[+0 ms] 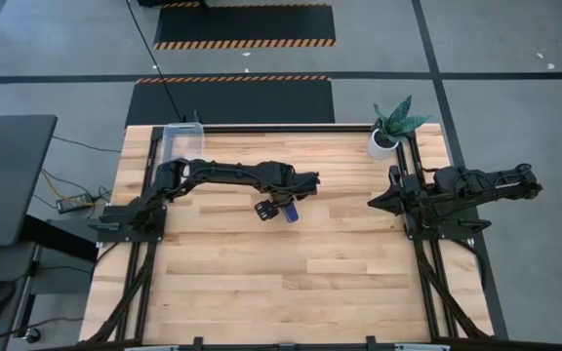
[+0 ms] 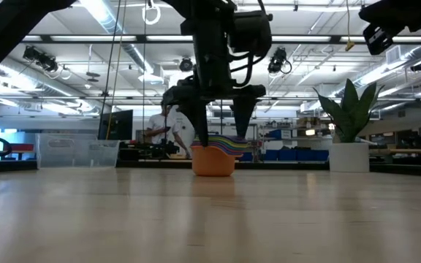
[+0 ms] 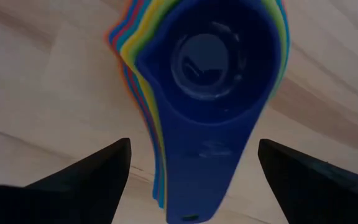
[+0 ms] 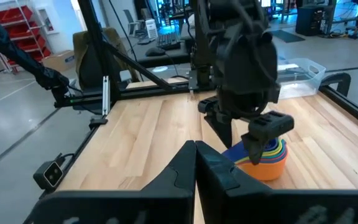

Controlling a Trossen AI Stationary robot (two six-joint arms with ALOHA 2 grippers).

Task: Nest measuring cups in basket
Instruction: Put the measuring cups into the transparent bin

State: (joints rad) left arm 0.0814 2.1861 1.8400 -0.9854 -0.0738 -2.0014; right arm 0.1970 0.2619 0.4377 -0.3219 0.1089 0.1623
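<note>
Measuring cups (image 3: 207, 81) already nested, left pincer (image 3: 191, 171) astride.

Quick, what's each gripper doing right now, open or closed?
Left gripper: open, straddling the stacked measuring cups.
Right gripper: shut, empty, parked at the table's right side.

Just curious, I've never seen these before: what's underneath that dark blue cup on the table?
The dark blue cup sits nested on top of a stack of cups; only their coloured rims show around it, with an orange one at the bottom. Their insides are covered.

A robotics lab or workshop: hazard-striped floor mats (image 1: 244, 25), exposed ceiling ducts (image 2: 134, 55) (strip lights too), red parts bins (image 4: 27, 28).
</note>
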